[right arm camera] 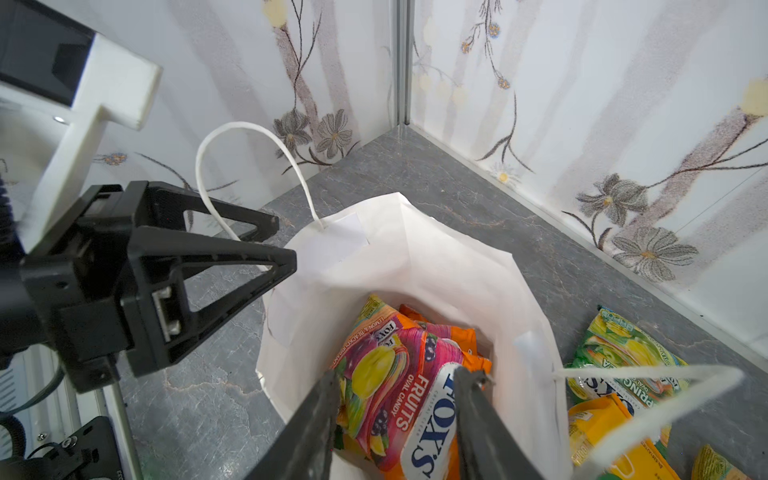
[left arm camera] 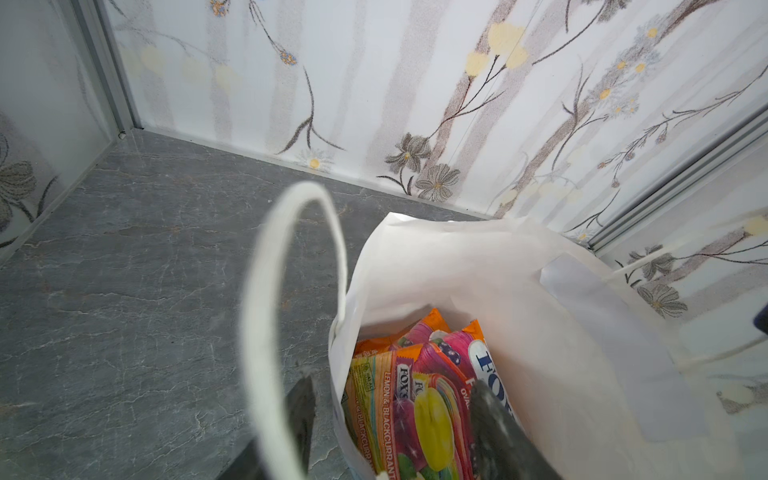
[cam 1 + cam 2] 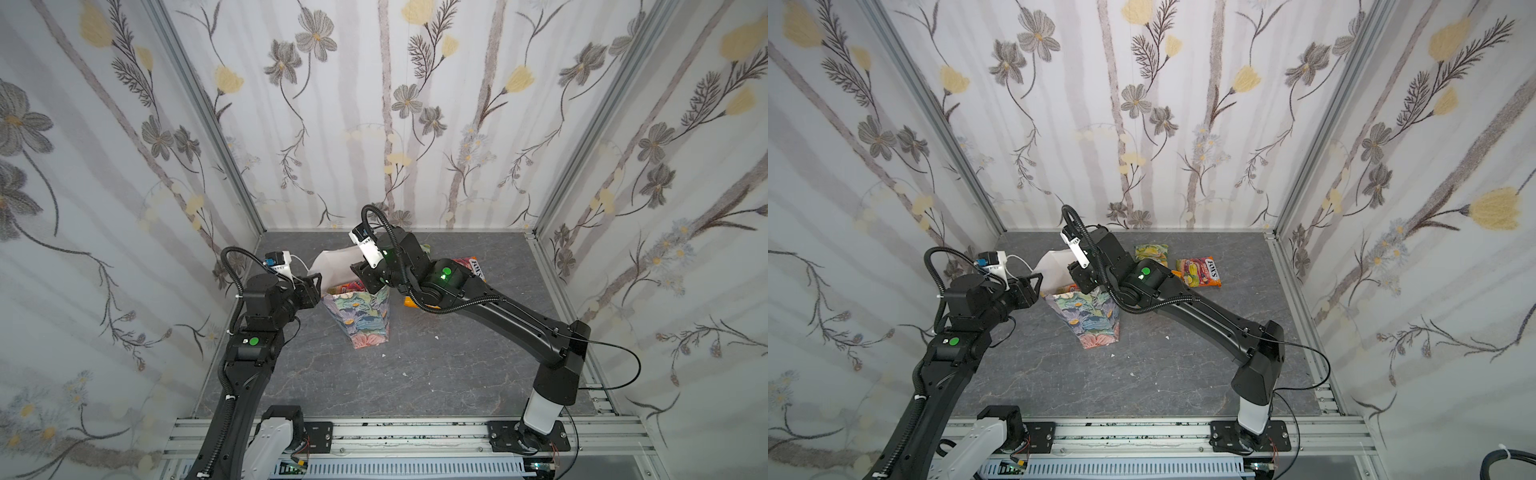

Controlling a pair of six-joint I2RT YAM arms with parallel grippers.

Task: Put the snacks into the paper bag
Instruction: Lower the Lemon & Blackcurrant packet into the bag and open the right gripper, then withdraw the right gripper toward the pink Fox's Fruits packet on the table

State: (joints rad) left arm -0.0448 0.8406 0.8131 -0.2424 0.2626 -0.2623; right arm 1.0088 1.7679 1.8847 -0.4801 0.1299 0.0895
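Arms bent in over upright paper bag [image 3: 365,320] on counter [image 3: 415,374].
Right pincer [image 1: 399,374] tipped down into bag mouth, jaws apart, pink candy packet [image 1: 399,415] loose beneath them among others; left pincer [image 2: 390,380] apart too, straddling bag's left rim. Green packet [image 3: 1151,251] and red packet [image 3: 1198,272] outside, beyond right arm.

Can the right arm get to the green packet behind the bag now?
Probably yes: its hand is open over the bag, and the green packet lies close by on the table, mostly uncovered.
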